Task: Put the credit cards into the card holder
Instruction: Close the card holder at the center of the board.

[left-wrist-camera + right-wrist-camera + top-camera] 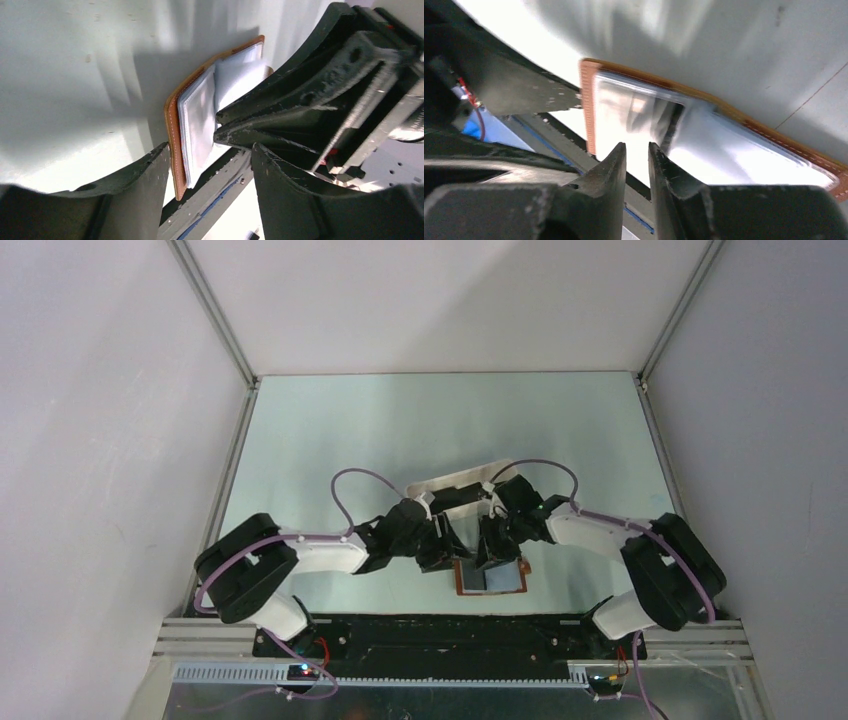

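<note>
Brown leather card holder lies open on the worktop, just ahead of the spread left fingers; the right fingers, nearly pressed together, sit at its pale pockets.

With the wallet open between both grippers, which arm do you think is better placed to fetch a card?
Right, probably. The left gripper is part closed around the card holder, so it should hold, while the right gripper is opening at the pale pockets.
</note>
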Controlling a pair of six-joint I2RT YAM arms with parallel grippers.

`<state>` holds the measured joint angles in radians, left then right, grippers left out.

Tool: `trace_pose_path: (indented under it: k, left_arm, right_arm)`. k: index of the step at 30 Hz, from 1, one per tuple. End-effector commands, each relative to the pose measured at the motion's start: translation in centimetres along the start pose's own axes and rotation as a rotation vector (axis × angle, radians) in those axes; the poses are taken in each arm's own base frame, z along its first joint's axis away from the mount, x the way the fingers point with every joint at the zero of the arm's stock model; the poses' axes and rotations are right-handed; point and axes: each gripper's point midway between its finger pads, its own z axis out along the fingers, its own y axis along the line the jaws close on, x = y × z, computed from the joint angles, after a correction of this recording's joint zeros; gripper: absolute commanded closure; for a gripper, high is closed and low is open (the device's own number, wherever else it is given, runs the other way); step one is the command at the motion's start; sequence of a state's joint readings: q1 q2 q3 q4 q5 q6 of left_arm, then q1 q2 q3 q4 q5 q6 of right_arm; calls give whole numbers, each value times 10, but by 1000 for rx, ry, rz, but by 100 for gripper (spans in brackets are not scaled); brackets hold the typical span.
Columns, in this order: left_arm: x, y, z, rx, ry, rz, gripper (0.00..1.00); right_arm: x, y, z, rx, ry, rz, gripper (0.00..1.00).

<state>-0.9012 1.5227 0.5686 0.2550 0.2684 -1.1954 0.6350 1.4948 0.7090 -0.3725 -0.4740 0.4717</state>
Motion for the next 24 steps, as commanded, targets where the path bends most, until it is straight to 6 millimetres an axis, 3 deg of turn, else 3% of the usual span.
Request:
trace_pose_path:
  k: [1, 4, 8, 17, 21, 24]
  left_arm:
    - [-2, -37, -2, 133, 0, 69, 36]
    - [-2, -41, 4, 139, 13, 66, 36]
    - [-3, -47, 7, 156, 20, 62, 37]
    - [8, -93, 9, 273, 94, 136, 35]
    - [12, -110, 21, 299, 125, 150, 34]
    - [16, -111, 31, 287, 148, 134, 33]
  right_arm:
    - [-18, 22, -24, -58, -95, -27, 67]
    - [-19, 19, -36, -28, -117, -27, 54]
    - [-16, 5, -49, 21, -124, -11, 46]
    - [-26, -50, -94, 218, -258, 100, 51]
    - [-27, -74, -98, 354, -269, 185, 52]
    - [-25, -84, -96, 398, -260, 232, 52]
